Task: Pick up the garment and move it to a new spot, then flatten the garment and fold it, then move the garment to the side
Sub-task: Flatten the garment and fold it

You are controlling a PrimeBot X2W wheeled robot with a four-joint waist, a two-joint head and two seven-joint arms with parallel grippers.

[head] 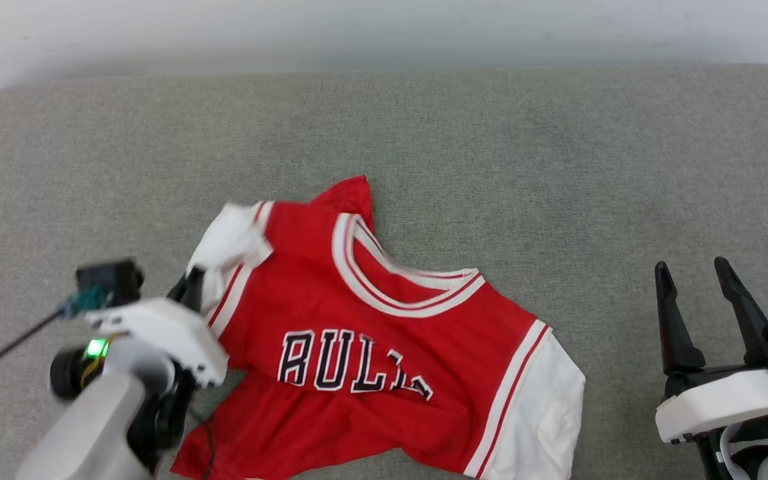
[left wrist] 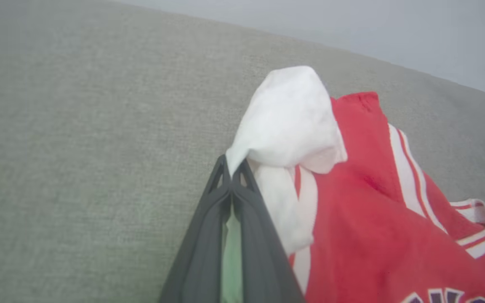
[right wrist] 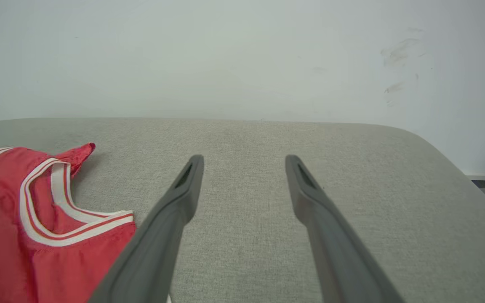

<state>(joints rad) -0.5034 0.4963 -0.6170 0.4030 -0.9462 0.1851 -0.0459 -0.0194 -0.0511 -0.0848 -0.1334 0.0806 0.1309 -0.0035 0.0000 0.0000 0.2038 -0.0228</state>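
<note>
The garment (head: 371, 360) is a red jersey with white red-striped trim and black lettering, lying rumpled on the grey cushion, front up, near the front edge. It has a white sleeve at each side. My left gripper (head: 192, 283) is at the garment's left sleeve. In the left wrist view its fingertips (left wrist: 232, 168) are shut on a fold of the white sleeve of the garment (left wrist: 352, 210). My right gripper (head: 691, 273) stands open at the lower right, off the cloth, nothing between its fingers (right wrist: 183, 198). The garment (right wrist: 36, 210) lies to its left there.
The grey cushion (head: 491, 147) reaches back to a pale wall (head: 384, 27), with bare fabric behind and on both sides of the jersey. In the right wrist view the cushion's rounded corner (right wrist: 436, 151) drops off at the right.
</note>
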